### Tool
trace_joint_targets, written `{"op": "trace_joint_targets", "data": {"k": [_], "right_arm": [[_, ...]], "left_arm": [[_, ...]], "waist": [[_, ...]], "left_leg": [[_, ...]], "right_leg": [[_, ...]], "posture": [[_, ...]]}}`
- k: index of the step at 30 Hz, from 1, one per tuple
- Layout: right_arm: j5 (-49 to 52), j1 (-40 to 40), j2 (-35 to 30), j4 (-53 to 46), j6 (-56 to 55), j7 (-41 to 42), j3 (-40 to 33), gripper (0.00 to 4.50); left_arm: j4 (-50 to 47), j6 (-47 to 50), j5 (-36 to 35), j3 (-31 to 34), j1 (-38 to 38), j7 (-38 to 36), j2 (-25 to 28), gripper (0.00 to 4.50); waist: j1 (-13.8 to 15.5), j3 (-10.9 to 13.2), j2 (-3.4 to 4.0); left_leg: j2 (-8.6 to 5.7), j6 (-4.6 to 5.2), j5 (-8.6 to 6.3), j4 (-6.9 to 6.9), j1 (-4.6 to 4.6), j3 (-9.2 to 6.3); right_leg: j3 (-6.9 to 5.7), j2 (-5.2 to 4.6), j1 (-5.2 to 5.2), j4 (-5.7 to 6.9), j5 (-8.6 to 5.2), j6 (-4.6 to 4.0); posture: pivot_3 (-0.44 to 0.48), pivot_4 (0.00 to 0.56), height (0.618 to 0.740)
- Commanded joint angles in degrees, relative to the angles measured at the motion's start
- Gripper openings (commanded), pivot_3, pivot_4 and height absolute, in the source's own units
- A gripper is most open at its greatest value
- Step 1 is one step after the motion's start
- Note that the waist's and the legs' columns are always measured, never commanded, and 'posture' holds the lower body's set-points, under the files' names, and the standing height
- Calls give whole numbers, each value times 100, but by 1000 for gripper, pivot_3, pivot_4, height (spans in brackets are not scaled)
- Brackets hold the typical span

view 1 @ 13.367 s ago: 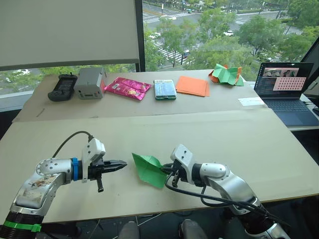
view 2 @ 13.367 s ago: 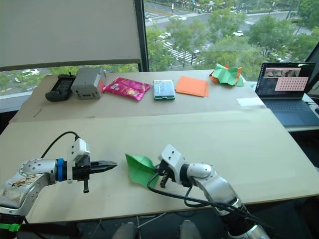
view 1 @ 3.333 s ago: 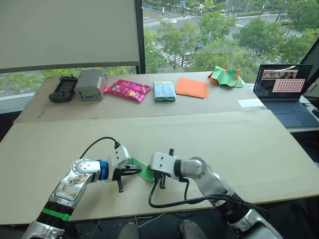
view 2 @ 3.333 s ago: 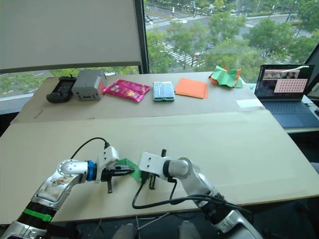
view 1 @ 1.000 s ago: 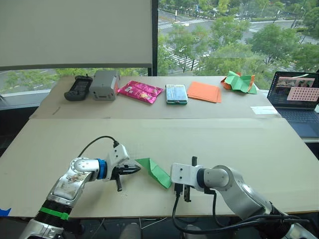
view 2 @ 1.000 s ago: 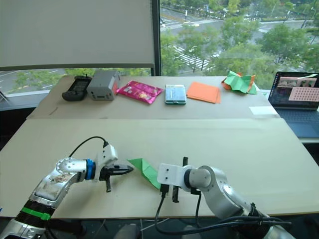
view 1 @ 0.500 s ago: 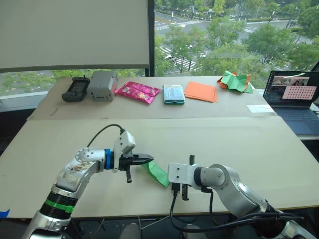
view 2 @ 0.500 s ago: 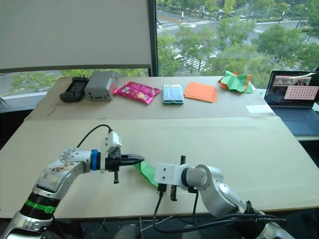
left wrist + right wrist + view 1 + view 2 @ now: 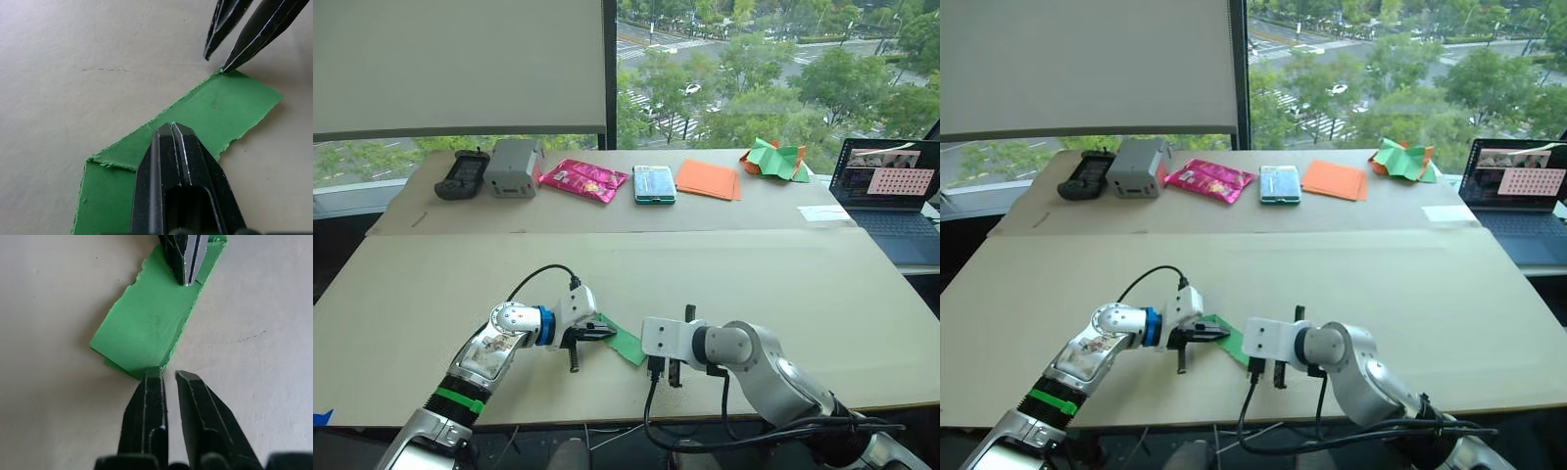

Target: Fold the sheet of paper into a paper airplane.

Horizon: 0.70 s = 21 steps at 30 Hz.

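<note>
- Beige surface (image 9: 822,294) is carrying the sheet of paper (image 9: 625,344), folded into a narrow green strip lying flat between the two arms.
- Left wrist view: the left pincer (image 9: 169,131) is pressing its closed tips down on the strip.
- Right wrist view: the right pincer (image 9: 167,376) is standing slightly parted, one fingertip (image 9: 152,374) touching the strip's corner, gripping nothing.
</note>
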Motion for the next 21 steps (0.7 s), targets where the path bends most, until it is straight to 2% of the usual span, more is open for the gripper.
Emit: {"op": "trace_joint_targets", "data": {"k": [1, 5, 11, 14, 17, 21], "right_arm": [[-11, 323, -305, 197, 393, 172, 79, 2241], [545, 233, 162, -252, 507, 130, -562, 3615], [980, 23, 959, -139, 289, -200, -774, 3615], [1069, -18, 1051, 17, 98, -317, -783, 2878], [1106, -55, 1049, 196, -7, -378, -716, 1905], [1099, -23, 1064, 499, -116, -437, -562, 361]], "left_arm": [[238, -59, 268, -128, 4, 26, 1, 0], [219, -49, 252, -137, 40, 22, -22, 0], [238, -29, 269, -142, 63, 57, -62, 0], [192, 9, 256, -124, 68, 69, -62, 0], [131, 35, 254, -115, 95, 67, -32, 0], [80, 55, 259, -102, 139, 68, -4, 0]], "waist": [[14, -4, 4], [17, -6, 3], [-72, 9, 27], [-77, 20, 22], [-84, 24, 19], [-92, 29, 24]], "left_leg": [[0, 0, 0, 0, 0, 1], [-1, 1, 0, -1, -1, 2], [4, 4, 2, -12, 0, -11], [4, 5, 3, -10, -2, -11], [4, 4, 2, -9, -3, -10], [4, 4, 2, -11, -2, -12]], "right_leg": [[0, -1, 1, 0, 0, 0], [-2, -1, 9, 2, 0, 0], [-7, 11, 4, 15, 1, 2], [-7, 12, 7, 12, 1, 2], [-6, 11, 6, 9, 1, 2], [-7, 12, 4, 11, 1, 2]], "posture": [[0, 150, 706], [0, 150, 706], [0, 150, 706], [0, 150, 706], [0, 150, 706], [0, 150, 706]]}}
